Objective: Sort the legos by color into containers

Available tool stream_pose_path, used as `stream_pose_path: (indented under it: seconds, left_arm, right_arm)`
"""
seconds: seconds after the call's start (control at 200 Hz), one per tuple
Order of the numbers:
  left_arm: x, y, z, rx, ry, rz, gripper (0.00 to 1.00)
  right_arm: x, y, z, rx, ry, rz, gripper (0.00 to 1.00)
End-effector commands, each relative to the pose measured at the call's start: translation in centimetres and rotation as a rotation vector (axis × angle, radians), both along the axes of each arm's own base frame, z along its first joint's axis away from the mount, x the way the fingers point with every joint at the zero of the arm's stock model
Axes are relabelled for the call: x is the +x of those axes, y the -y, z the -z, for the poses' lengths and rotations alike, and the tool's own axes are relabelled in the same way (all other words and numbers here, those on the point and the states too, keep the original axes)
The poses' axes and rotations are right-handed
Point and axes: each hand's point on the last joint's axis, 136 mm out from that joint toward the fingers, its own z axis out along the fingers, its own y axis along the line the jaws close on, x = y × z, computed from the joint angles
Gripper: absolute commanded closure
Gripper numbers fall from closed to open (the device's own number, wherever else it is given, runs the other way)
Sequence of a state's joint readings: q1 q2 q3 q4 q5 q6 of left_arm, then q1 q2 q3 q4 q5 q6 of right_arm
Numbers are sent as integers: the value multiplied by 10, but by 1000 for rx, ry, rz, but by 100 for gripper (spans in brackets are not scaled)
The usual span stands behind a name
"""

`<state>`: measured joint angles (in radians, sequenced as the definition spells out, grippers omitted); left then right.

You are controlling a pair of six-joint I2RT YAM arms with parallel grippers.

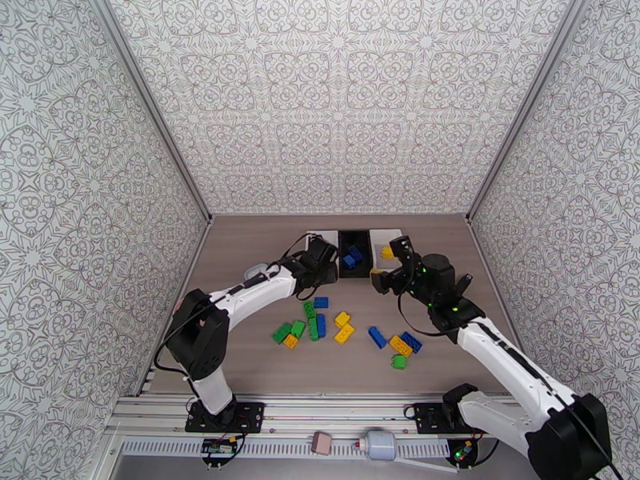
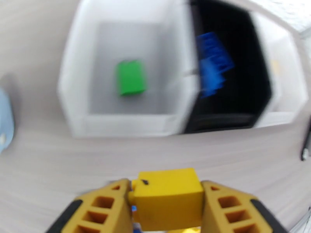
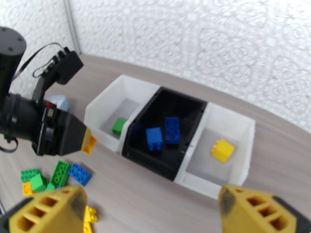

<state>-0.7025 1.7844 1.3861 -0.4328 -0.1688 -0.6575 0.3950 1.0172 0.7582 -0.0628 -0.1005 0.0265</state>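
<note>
Left gripper (image 2: 165, 187), bottom centre, clamps a yellow lego (image 2: 167, 202); right gripper (image 3: 151, 195) gapes, 2 fingers at the lower corners.

I see three bins (image 1: 354, 234) in a touching row at the far side of the tabletop (image 1: 256, 250). The left white bin (image 3: 99, 113) holds one green brick (image 3: 119, 125). The black bin (image 3: 151, 164) holds two blue bricks (image 3: 154, 138) side by side, and the right white bin (image 3: 202, 183) holds one yellow brick (image 3: 222, 150). A second yellow brick (image 2: 167, 199) sits clamped in my left pincer (image 2: 165, 185), just short of the bins. The loose legos (image 1: 298, 328), green, blue and yellow, lie scattered in two clusters mid-tabletop.
</note>
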Motion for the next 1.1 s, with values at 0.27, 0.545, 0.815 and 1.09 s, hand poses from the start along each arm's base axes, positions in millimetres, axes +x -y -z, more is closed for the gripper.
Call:
stream_pose_path:
  seconds: [0.27, 0.545, 0.815, 1.09]
  left_arm:
    - [28, 107, -36, -187, 112, 243, 62]
    - [66, 140, -23, -224, 132, 248, 63]
    - [110, 162, -21, -188, 196, 271, 64]
    - [137, 166, -4, -186, 198, 273, 64]
  right_arm:
    - [-14, 35, -9, 27, 28, 120, 6]
    - [-24, 42, -4, 53, 17, 141, 6]
    - [-21, 42, 2, 58, -1, 151, 6]
    - [-24, 48, 2, 42, -15, 178, 6]
